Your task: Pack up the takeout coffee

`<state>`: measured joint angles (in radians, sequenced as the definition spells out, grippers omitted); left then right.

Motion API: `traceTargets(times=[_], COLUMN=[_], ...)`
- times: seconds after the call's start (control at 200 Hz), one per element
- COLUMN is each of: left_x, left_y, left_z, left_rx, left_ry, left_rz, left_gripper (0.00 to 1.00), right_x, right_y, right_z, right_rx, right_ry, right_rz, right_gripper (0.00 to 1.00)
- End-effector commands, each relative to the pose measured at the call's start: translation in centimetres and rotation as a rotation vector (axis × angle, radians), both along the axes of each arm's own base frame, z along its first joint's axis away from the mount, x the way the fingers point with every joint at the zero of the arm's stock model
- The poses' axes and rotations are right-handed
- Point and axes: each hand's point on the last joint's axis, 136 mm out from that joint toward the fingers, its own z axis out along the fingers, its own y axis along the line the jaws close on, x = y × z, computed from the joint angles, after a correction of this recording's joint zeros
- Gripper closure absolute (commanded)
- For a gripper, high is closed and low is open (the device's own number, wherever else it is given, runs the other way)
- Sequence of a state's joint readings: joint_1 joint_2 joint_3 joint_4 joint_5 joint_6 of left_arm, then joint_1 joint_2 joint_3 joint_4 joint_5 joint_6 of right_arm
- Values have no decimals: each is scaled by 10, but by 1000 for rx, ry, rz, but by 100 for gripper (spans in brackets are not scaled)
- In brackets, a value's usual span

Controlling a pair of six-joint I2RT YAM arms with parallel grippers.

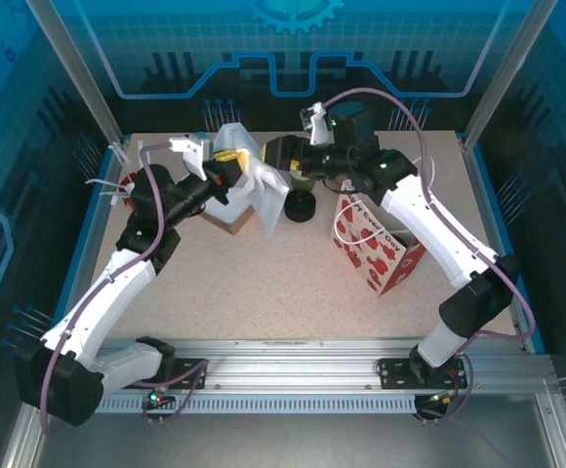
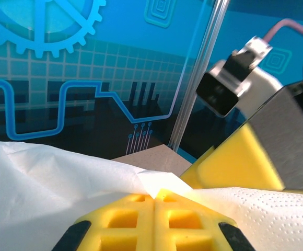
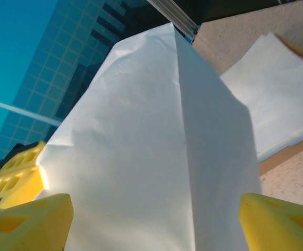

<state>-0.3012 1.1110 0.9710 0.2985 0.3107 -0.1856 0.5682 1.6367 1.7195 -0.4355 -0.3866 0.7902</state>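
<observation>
My left gripper (image 1: 226, 160) (image 2: 155, 196) is shut on the top edge of a white tissue sheet (image 1: 263, 190) (image 2: 47, 178), which it holds up at the back centre of the table. The sheet (image 3: 156, 146) hangs creased between the two fingers of my right gripper (image 1: 283, 156) (image 3: 154, 225), which stands open just right of the left one. The red-heart gift bag (image 1: 376, 244) stands to the right under the right forearm. The takeout coffee is partly hidden; I can pick out a green cup under the right gripper.
A loose stack of black lids (image 1: 303, 207) sits beside the hanging sheet. More white sheets lie on a brown board (image 1: 232, 220) (image 3: 277, 104) below the left gripper. The enclosure's posts and blue walls stand close behind both grippers.
</observation>
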Motion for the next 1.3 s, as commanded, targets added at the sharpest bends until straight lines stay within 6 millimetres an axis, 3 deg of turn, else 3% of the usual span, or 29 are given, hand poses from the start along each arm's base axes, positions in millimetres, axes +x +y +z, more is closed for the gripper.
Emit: traceTargets(times=[0.0, 0.195, 0.405, 0.635, 0.785, 0.84, 0.895, 1.141, 1.296], left_x=[-12, -13, -9, -6, -5, -6, -6, -13, -20], left_y=[-2, -1, -2, 1, 7, 9, 12, 7, -8], left_z=[17, 19, 18, 13, 7, 5, 3, -20, -37], left_rx=[-27, -39, -41, -28, -18, -12, -7, 10, 14], left_ry=[-63, -71, -69, -58, -48, -44, -36, 27, 76], left_rz=[-23, -14, -7, 22, 61, 70, 83, 38, -60], left_gripper=[100, 100, 100, 100, 100, 100, 100, 100, 74], right_x=[3, 4, -11, -20, -20, -18, -16, -10, -12], right_y=[3, -1, 16, 25, 20, 15, 9, -20, -38], right_z=[-3, -19, -18, 5, 24, 28, 30, 38, 48], right_rx=[91, 185, 325, 447, 480, 484, 482, 386, 256], right_ry=[72, 165, 225, 206, 148, 132, 117, 10, -107], right_rz=[-5, -25, 36, 73, 68, 52, 34, -32, -61], right_gripper=[16, 17, 26, 59, 81, 94, 100, 100, 100])
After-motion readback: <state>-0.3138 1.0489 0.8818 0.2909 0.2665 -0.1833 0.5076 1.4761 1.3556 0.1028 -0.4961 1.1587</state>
